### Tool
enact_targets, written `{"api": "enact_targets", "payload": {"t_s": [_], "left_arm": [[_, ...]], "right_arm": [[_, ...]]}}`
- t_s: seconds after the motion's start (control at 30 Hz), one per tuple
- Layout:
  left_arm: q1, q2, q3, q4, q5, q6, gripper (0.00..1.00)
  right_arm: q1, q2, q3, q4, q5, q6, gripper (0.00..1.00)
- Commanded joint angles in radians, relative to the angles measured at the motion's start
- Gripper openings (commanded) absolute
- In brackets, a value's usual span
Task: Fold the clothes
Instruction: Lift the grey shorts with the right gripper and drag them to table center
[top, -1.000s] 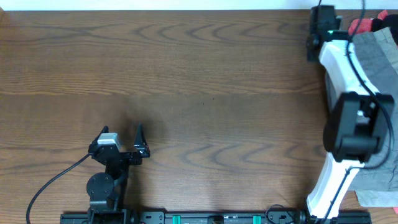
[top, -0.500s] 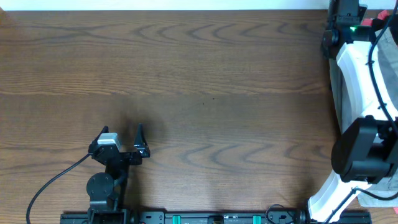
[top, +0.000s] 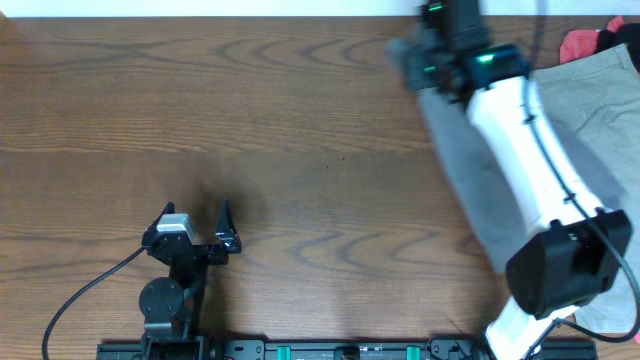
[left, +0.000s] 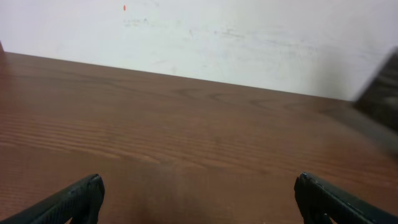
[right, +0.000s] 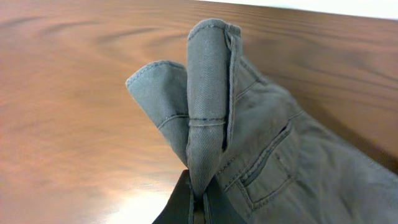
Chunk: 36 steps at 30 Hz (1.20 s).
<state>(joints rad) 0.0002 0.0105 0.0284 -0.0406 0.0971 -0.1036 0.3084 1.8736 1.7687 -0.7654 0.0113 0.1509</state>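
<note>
Right gripper (right: 196, 200) clenched on edge of grey shorts (right: 267, 149), near far edge of table (top: 250, 120), right of centre; cloth runs toward near-right corner.

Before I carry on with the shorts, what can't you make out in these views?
Overhead: the right arm covers the middle of the grey shorts; full outline hidden.
Overhead: red item at the top right, cut by the frame edge; unidentifiable.
Right wrist: the right hand is cropped by the bottom edge; layers pinched unclear.
Left wrist: dark blurred shape at the right edge; unidentifiable.
</note>
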Motion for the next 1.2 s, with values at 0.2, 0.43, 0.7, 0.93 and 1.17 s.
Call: {"api": "enact_targets", "payload": {"t_s": [0.2, 0.43, 0.7, 0.93, 1.17], "left_arm": [[0.005, -0.006, -0.024, -0.021, 0.003, 0.006, 0.98], [0.005, -0.006, -0.024, -0.021, 0.003, 0.006, 0.98], [0.005, -0.006, -0.024, -0.021, 0.003, 0.006, 0.98], [0.005, -0.006, -0.024, -0.021, 0.003, 0.006, 0.98], [0.005, -0.006, -0.024, -0.021, 0.003, 0.006, 0.98]], "right_arm": [[0.322, 0.054, 0.017, 0.055, -0.091, 0.029, 0.01], [0.448, 0.068, 0.018, 0.101, -0.113, 0.071, 0.01], [0.466, 0.066, 0.019, 0.103, -0.376, 0.074, 0.01], [0.472, 0.062, 0.022, 0.071, -0.394, 0.081, 0.17], [0.439, 0.056, 0.132, -0.179, -0.243, 0.090, 0.31]]}}
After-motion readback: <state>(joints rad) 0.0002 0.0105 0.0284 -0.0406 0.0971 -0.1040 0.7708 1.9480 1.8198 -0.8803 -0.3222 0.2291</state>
